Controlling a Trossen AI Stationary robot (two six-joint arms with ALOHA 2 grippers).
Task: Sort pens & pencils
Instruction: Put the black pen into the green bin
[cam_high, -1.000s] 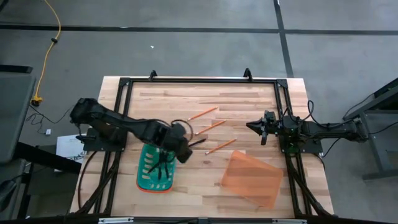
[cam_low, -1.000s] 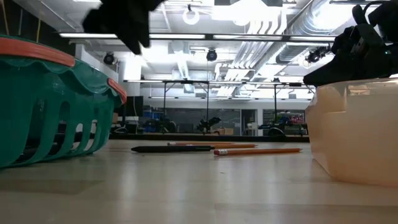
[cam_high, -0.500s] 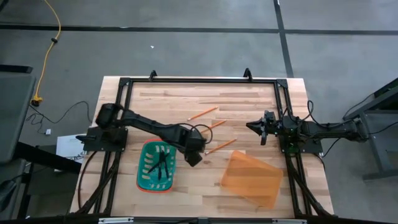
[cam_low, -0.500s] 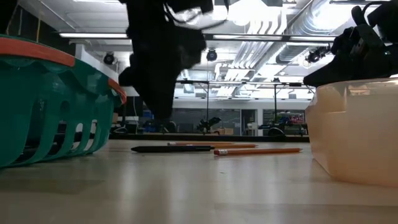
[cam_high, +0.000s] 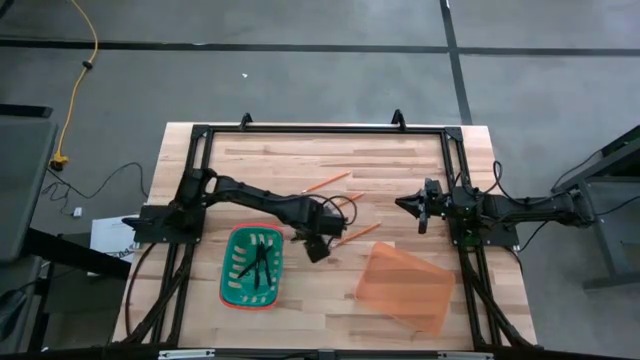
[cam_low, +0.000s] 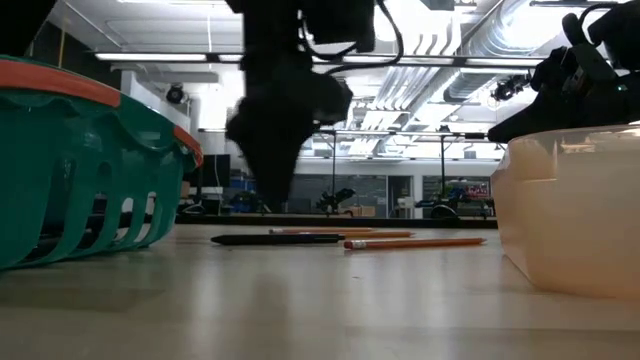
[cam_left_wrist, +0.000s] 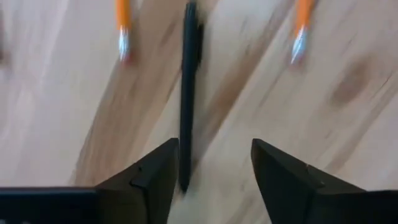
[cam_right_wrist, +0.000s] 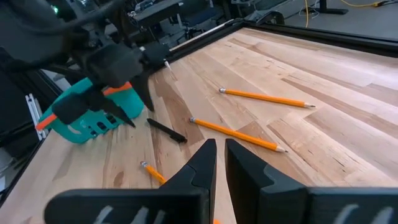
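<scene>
Teal basket (cam_high: 252, 268) at lower left holds dark pens (cam_high: 256, 266) (orange bin (cam_high: 404, 286) looks empty)
Left gripper (cam_left_wrist: 212, 163) spread above a loose pen (cam_left_wrist: 188, 93); right gripper (cam_right_wrist: 217, 155) nearly closed, holding nothing

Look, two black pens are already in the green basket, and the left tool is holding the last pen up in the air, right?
Not quite. The left tool holds nothing: its fingers are open, and the last pen lies flat on the table between two pencils, as the left wrist view shows. The part about dark pens in the green basket fits the high view.
</scene>
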